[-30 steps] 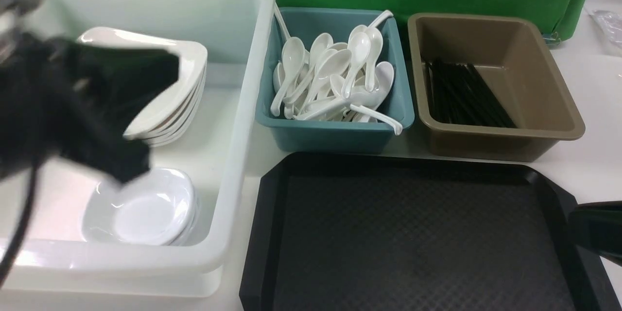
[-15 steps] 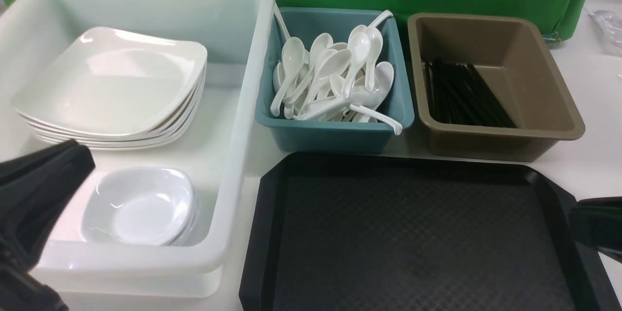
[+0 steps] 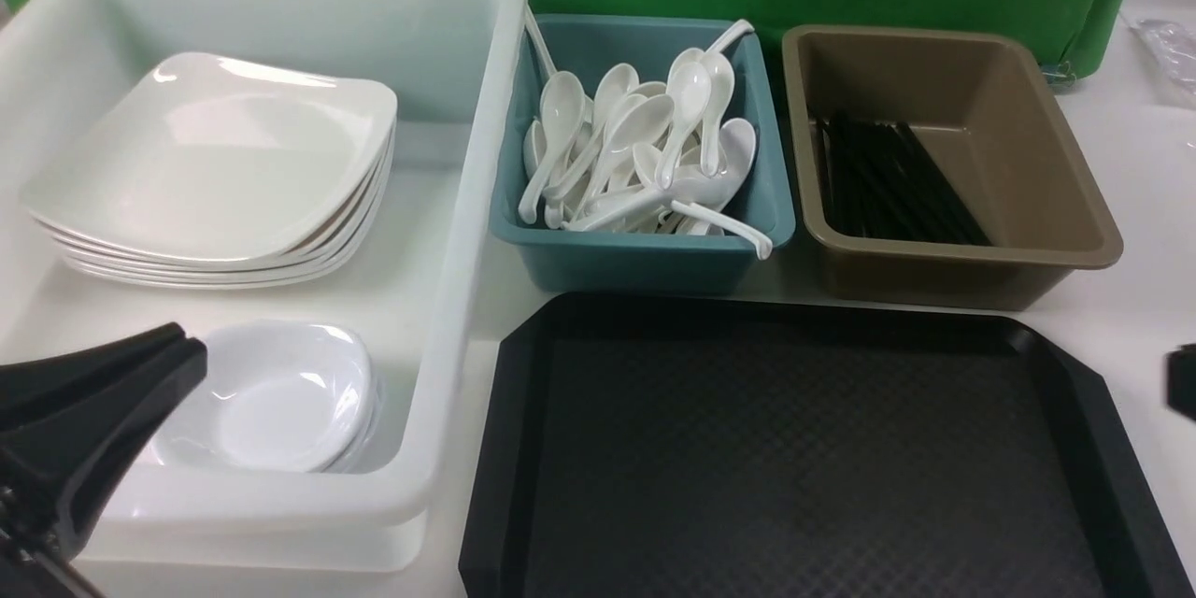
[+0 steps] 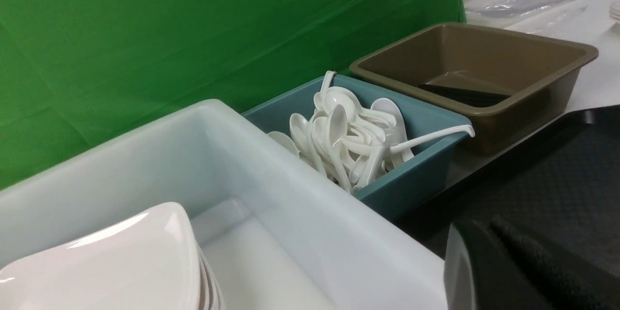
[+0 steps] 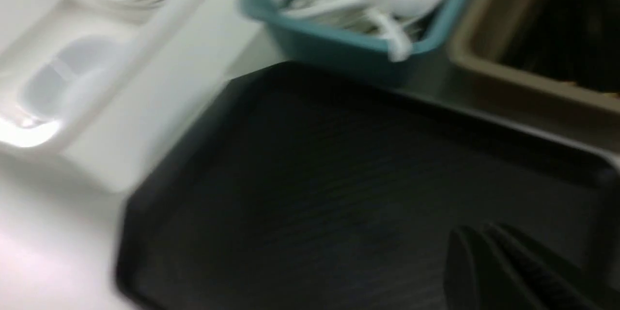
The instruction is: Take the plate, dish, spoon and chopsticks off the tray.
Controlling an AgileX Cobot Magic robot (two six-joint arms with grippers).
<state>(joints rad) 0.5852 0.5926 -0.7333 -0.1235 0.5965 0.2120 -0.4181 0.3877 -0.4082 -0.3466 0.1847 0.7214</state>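
The left gripper [image 3: 140, 374], fingers pressed together and empty, hovers over the near edge of the white tub [image 3: 448, 299], left of the black tray [image 3: 804, 458]. The right gripper [image 5: 489, 252] likewise looks clenched on nothing. In the tub lie plates [image 3: 215, 159]; behind the tray, spoons [image 3: 645, 149] and chopsticks [image 3: 888, 182] fill bins

Left gripper [image 3: 140, 374] closed, empty, right gripper [image 5: 489, 247] closed, raised
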